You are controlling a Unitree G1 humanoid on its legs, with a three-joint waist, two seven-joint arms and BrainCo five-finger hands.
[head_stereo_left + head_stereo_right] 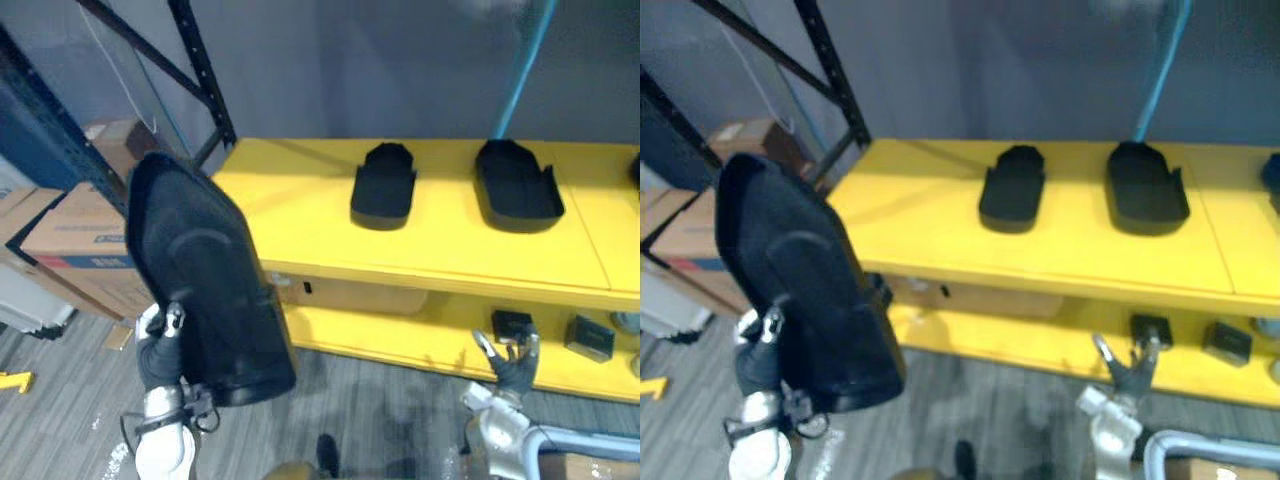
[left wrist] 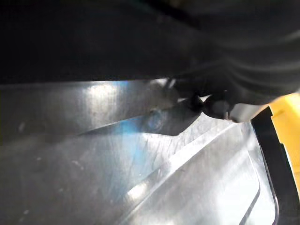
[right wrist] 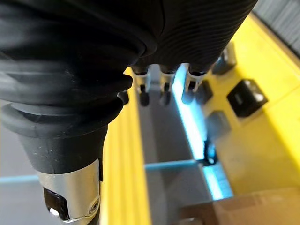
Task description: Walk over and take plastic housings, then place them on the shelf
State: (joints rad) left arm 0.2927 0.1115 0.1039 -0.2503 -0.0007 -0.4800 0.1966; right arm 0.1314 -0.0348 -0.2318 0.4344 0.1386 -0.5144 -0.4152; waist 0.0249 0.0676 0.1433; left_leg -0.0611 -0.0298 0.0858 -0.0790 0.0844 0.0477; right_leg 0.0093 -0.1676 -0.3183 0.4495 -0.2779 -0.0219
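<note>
At 8 o'clock in the head camera's view, the robot's left hand [image 1: 158,352] grips the lower edge of a large black plastic housing [image 1: 205,280], fingers curled onto its rim, holding it upright and tilted with its top toward 11 o'clock. The housing is off the yellow shelf [image 1: 300,215], in front of the shelf's left end. Two more black housings already lie on the top tier: a smaller housing [image 1: 384,185] at 12 o'clock and a larger housing [image 1: 516,185] at 1 o'clock, well apart from each other, with a blue pole [image 1: 520,65] rising behind the larger one.

At 5 o'clock the right hand [image 1: 512,362] is raised in front of the lower tier, fingers spread and holding nothing. Its own wrist camera adds what the head view cannot: straight fingers [image 3: 164,91] pointing toward small black blocks [image 3: 247,97] on the lower yellow tier.

The left wrist camera shows the held housing's glossy surface at very close range, with a strip of yellow past its edge. Cardboard boxes [image 1: 75,235] sit at 9 o'clock behind a black rack frame [image 1: 200,70].
</note>
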